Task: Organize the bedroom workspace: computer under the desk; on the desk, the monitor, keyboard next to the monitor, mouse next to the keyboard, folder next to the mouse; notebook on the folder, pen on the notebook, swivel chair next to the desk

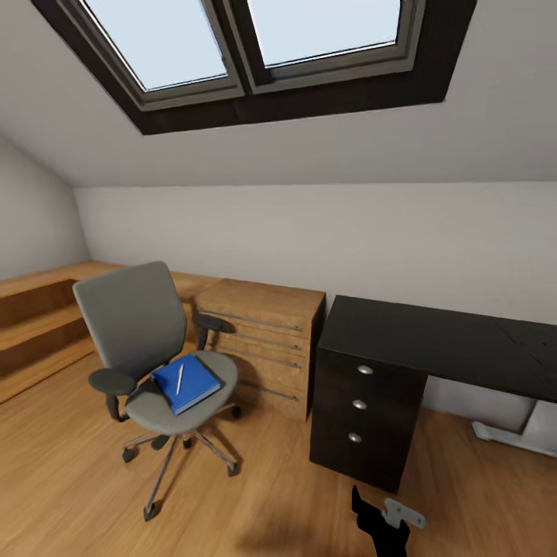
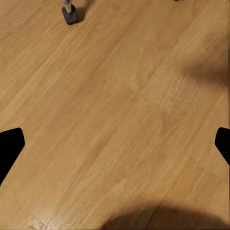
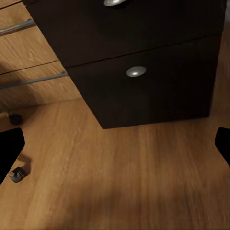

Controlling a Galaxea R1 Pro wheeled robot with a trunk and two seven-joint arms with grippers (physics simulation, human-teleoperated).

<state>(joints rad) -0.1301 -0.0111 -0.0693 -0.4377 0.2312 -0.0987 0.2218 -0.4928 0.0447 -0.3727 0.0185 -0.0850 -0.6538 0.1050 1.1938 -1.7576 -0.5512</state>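
Both tools, left (image 2: 115, 143) and right (image 3: 115, 143), are spread above the wood floor (image 2: 120, 96); folder (image 1: 186, 383) with pen (image 1: 179, 379) lies on the swivel chair (image 1: 147, 340).

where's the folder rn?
Head view, lower left: the blue folder lies on the swivel chair seat, pen on top, left of the wooden drawers.

I'm in an attic room of a home: a sloped grey ceiling (image 1: 325, 147) with dark-framed skylights (image 1: 255, 46) overhead, warm wood plank floor (image 1: 70, 480), a grey upholstered swivel chair (image 1: 151, 348) left, a black-topped desk (image 1: 456, 340) right.
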